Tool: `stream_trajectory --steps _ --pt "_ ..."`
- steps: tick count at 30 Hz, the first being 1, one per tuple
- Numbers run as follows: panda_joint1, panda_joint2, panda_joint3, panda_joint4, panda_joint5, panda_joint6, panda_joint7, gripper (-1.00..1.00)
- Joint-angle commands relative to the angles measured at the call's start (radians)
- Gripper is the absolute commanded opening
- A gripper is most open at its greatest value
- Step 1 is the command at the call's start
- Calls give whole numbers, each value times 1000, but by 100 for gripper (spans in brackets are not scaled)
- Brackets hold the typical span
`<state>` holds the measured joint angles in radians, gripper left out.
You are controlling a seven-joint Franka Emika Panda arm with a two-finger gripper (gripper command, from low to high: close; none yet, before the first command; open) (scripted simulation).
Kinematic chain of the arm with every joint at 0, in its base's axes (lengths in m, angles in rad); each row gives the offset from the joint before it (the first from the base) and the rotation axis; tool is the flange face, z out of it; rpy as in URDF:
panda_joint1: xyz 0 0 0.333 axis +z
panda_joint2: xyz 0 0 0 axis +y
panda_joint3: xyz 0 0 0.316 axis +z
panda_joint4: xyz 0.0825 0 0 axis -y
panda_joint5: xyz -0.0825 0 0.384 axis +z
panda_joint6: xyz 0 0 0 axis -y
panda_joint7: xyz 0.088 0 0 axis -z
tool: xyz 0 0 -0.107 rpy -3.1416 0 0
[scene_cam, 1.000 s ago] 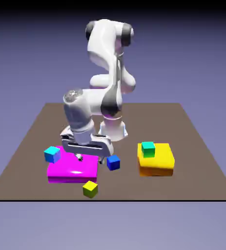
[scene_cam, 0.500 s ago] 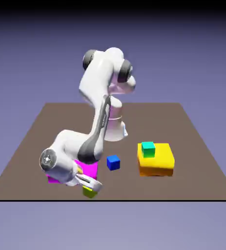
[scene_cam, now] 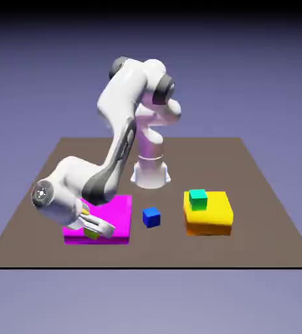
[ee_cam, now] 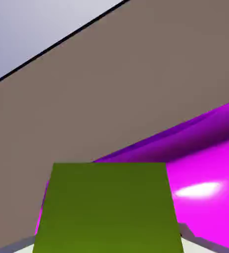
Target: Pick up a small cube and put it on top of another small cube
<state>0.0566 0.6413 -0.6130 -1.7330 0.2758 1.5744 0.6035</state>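
Cube gripped and carried over the magenta block

Change first: a second ago the small yellow-green cube (scene_cam: 91, 231) sat on the table (scene_cam: 257, 196) in front of the magenta flat block (scene_cam: 114, 212), and the gripper (scene_cam: 96, 227) hovered open above that block. Half a second ago the hand had dropped to the cube. Now the fingers are clamped on the cube, which hangs over the block's front part, toward the exterior view's left. The cyan cube seen earlier on the block's left corner is hidden behind the arm.

Room: the table's near edge runs just below the magenta block. A blue cube (scene_cam: 151, 216) sits just right of the block, apart from it. Farther right, the green-teal cube (scene_cam: 197, 199) rests on the yellow-orange flat block (scene_cam: 209, 218). Bare table lies between blue cube and yellow-orange block.

Pose: the arm bends low, forearm sloping down toward the exterior view's left, the hand tilted. In the hand view the cube (ee_cam: 109, 207) fills the lower middle, magenta surface (ee_cam: 210, 173) beyond.
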Motion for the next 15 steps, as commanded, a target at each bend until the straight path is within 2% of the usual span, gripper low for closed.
stream_trajectory --steps 1,7,12,13,15 --pt "5 -23 -36 -22 -24 -7 -37 -100" --pt "25 -119 -184 -112 -111 -37 -187 -100" --pt "39 -105 -168 -271 -87 128 -196 -100" --pt "39 -105 -168 -271 -87 128 -196 100" --pt "36 -108 -172 -235 -93 91 -194 100"
